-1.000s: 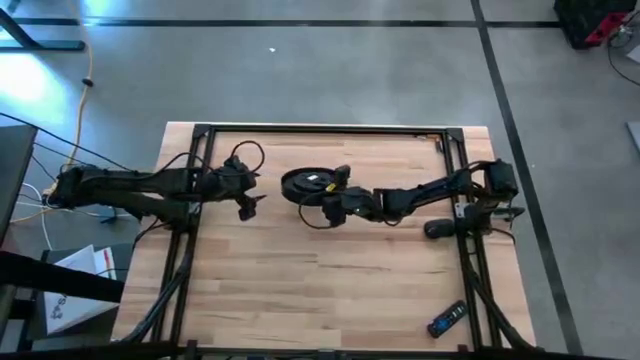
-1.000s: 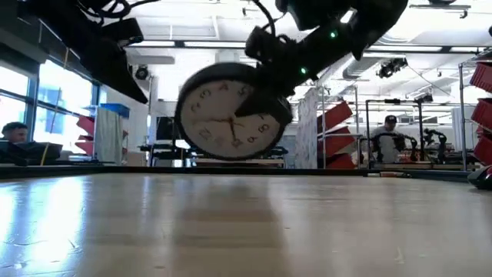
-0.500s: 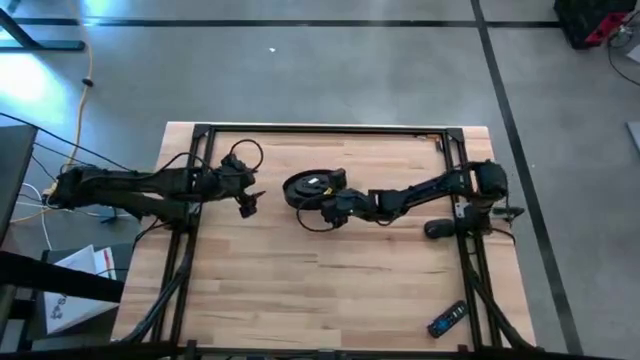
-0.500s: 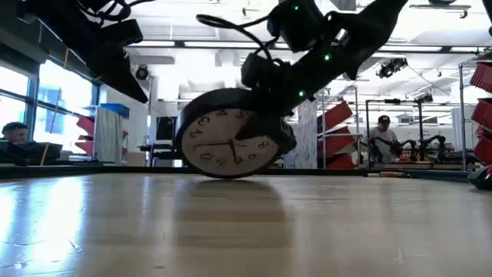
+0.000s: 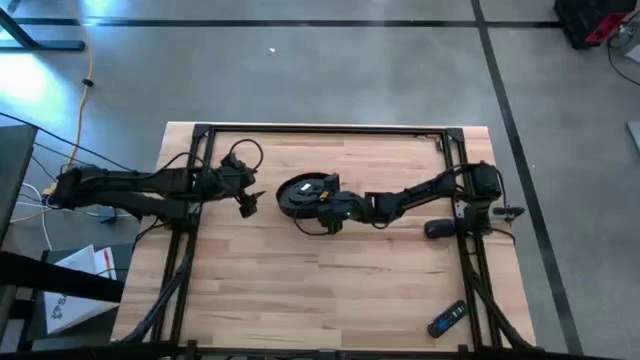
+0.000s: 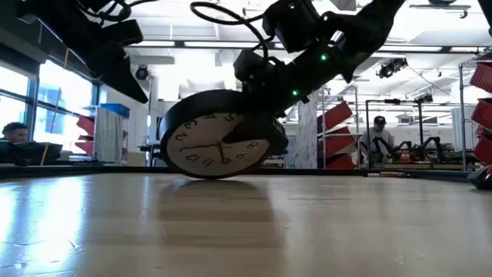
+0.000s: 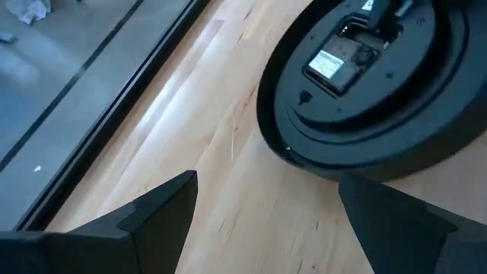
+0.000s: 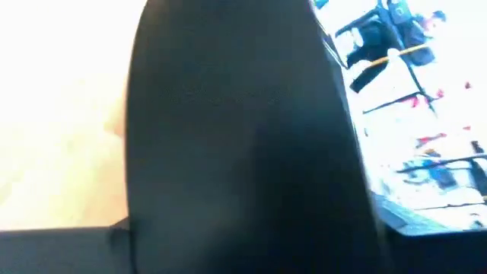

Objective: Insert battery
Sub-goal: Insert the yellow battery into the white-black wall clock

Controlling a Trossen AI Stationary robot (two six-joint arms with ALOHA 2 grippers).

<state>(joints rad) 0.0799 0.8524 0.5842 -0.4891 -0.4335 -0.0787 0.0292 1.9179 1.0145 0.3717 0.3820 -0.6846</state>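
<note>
A black round wall clock (image 5: 303,191) stands tilted near the table's middle. Its white face (image 6: 214,146) shows in the low view and its back with the battery compartment (image 7: 335,60) in the left wrist view. My right gripper (image 5: 329,207) is shut on the clock's right side. The clock's black rim (image 8: 228,129) fills the right wrist view. My left gripper (image 7: 262,221) hangs open just left of the clock (image 5: 248,203), touching nothing. The battery is out of view. My right gripper pinches the clock's rim at its right side (image 6: 261,138), with one finger over the face (image 6: 244,129) and the other behind. It comes in slanting down from the table's right. The clock leans tilted with its lower rim (image 6: 211,176) on the table.
A dark remote control (image 5: 447,318) lies at the near right corner. A small dark object (image 5: 437,229) sits by the right arm's base. People (image 6: 378,135) are in the room beyond the far edge. Bare wood stretches across the near half of the table (image 5: 300,290).
My right gripper has gone down and a little toward the table's left edge with the clock. The clock, lifted clear a second ago, now has its lower rim on the table and leans over further.
</note>
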